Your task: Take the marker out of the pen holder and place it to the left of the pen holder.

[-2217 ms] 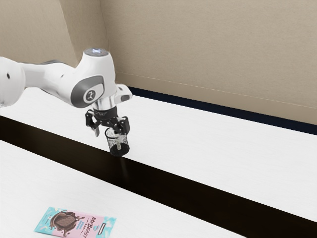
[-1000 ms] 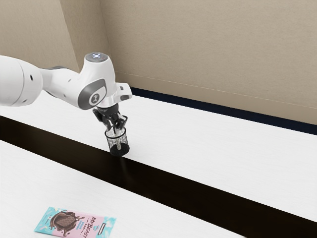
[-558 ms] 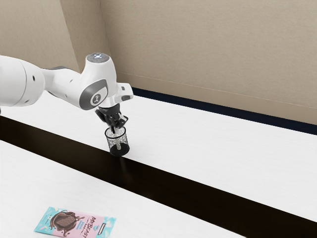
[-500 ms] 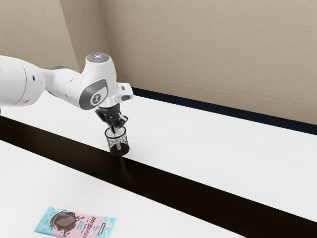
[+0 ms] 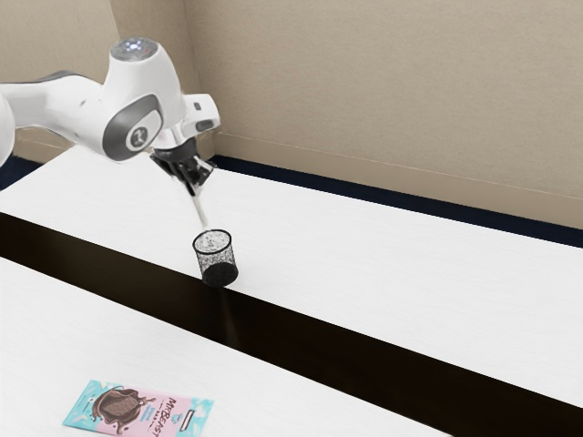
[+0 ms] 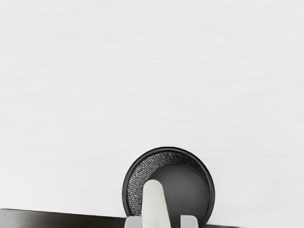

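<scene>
Pincer (image 5: 193, 191), exterior view: narrow, closed on the upper end of the marker, and there's sense in that, because a top-end grip leaves the length below free to come up through the opening.
Marker (image 5: 201, 211), exterior view: here it is, pale and slim, hanging from the pincer at a slant, its lower end by the far edge of the rim. I can't quite tell if that end is fully clear, so a little more height looks wise before any sideways move.
Pen holder (image 5: 205, 266), exterior view: upright on the white table (image 5: 383, 273), close to the dark strip (image 5: 301, 335). Standing square like that, it should let the marker leave without tipping, though a dragged end could catch the mesh and pull it over.
Wrapper (image 5: 141, 410), exterior view: flat on the near white surface, well apart from the work, no obstacle as I judge it.
Marker, wrist view: reaching out across the round mouth of the pen holder, which fits a lift straight from the cup.
White table, wrist view: bare surface beside the rim, useful for laying the marker down. I'd call this the lifting step, with the placing to the left yet to do; a slanted marker may roll, so it wants lowering gently, laid level before the pincer lets go.
</scene>
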Tool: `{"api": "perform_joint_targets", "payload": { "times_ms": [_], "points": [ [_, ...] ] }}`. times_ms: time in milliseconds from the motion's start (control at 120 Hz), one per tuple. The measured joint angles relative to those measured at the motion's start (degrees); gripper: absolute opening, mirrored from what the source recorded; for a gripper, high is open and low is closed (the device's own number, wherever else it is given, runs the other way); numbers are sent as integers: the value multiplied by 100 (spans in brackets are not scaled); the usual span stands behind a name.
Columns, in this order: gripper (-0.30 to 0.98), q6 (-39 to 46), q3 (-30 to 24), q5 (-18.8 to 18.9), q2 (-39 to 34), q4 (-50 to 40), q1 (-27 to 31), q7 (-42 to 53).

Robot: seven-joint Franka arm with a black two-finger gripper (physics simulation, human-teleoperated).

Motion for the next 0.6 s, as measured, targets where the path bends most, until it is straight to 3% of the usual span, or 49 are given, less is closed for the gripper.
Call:
{"api": "perform_joint_targets", "payload": {
  "times_ms": [292,392,467,600],
  "points": [
    [-10,-156,440,130,-280,23,-73,-67],
    [-10,-163,462,180,28,102,267,-57],
    [-10,-16,493,191,482,250,855,-41],
    [-10,902,501,177,1121,310,1288,45]
  ]
}}
